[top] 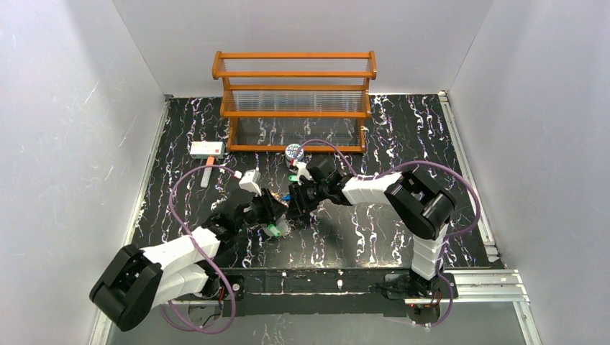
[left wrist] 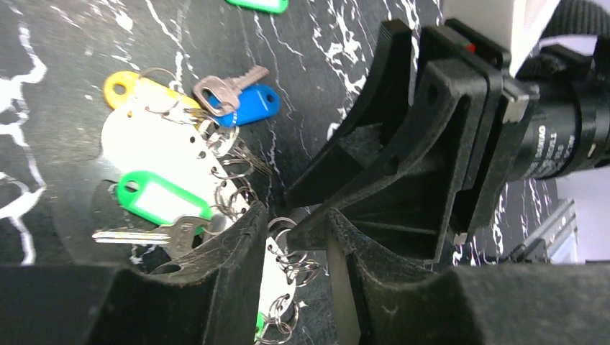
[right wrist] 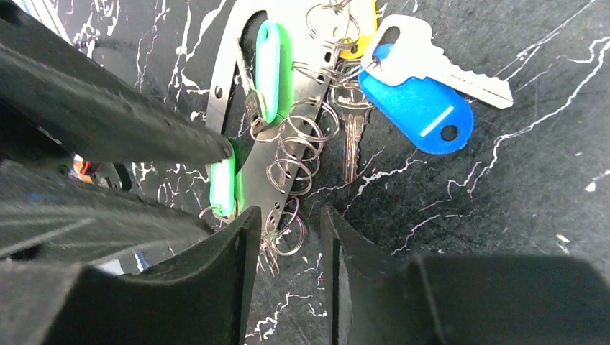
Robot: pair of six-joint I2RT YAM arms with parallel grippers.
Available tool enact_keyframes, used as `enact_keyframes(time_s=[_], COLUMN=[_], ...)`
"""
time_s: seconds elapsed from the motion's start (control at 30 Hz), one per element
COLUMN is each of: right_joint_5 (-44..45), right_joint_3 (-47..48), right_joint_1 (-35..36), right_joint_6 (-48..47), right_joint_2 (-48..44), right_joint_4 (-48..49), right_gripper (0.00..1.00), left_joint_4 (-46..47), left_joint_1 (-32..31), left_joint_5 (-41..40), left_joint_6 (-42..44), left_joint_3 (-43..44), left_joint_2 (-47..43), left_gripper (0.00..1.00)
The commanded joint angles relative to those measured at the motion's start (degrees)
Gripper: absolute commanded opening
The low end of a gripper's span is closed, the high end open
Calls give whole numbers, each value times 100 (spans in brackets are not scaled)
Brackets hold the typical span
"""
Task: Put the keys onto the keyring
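Shows left gripper [left wrist: 293, 237] and right gripper [right wrist: 288, 230] meeting nose to nose at the centre of the table [top: 374, 244]. Finds the keyring [left wrist: 155, 147] lying flat under both, at 10 o'clock from the left jaws in the left wrist view, keys [right wrist: 421, 108] fanned round it. Leaves the right jaws parted over the split rings, holding nothing; sets the left jaws astride the keyring's edge, grip impossible to confirm. Could drag the whole bunch if a fingertip snags the crowded split rings [right wrist: 295, 154], or knock the grippers together. Presents a stiff silvery punched oval, thin shiny wire rings, glossy plastic tags, cut silver blades, black marbled tabletop.
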Motion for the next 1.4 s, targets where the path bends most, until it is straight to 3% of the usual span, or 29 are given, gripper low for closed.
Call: enact_keyframes(time_s=[0.0,0.3,0.53,0.73,0.9,1.1,1.17,1.37], right_joint_5=[363,1904,3061,3682,3575,3757,3834,4078], right_joint_3=[-42,620,1107,1382,1393,1338,1297,1155], right_joint_1=[71,739,1167,1394,1414,1432,1433,1496], right_joint_6=[-272,-551,-555,-575,-554,-584,-619,-667], right_joint_2=[-320,-128,270,607,629,495,395,95], right_joint_4=[-324,-1331,-1845,-2135,-2199,-2267,-2259,-2261], right_gripper=[46,58,60,56,44,43,45,63], left_joint_4=[-984,-2294,-2625,-2602,-2551,-2481,-2474,-2419], left_joint_1=[58,93,102,103,103,103,101,103], left_joint_5=[-987,-2277,-2552,-2506,-2497,-2465,-2454,-2414], left_joint_6=[237,267,360,371,375,375,375,379], left_joint_3=[315,497,473,452,438,416,410,384], left_joint_2=[-549,-1725,-2223,-2215,-2176,-2121,-2105,-2057], left_gripper=[35,49,55,55,55,56,56,56])
